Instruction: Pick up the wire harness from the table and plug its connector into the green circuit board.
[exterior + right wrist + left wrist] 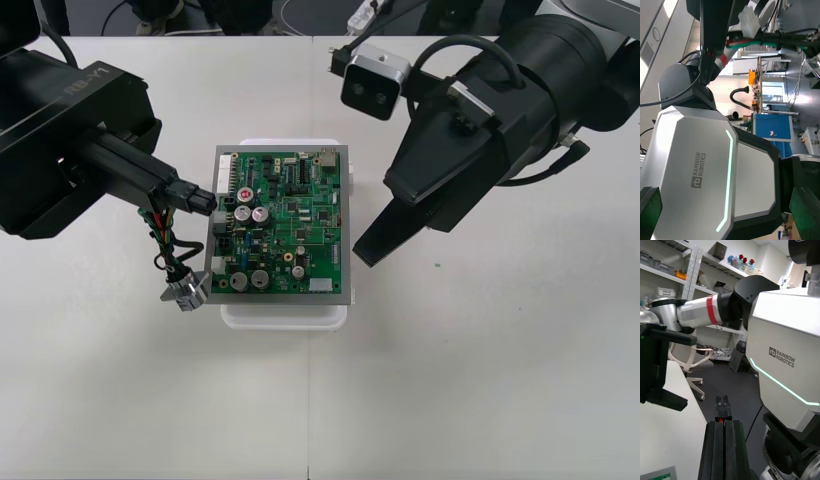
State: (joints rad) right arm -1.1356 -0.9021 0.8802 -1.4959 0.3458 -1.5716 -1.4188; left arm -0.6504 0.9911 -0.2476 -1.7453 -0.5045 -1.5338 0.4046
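A green circuit board [283, 222], speckled with silver capacitors and black chips and framed in grey, sits on its white base [285, 318] mid-way across the plain off-white worktop [470, 390]. At the board's left edge is the black left claw [182, 191] with the wire harness [163, 240] (red, green and black strands, a black plug [722, 408], a silver-grey socket [187, 290]). The right claw [368, 250] is black too. Dark floor [240, 18] borders the worktop's far edge.
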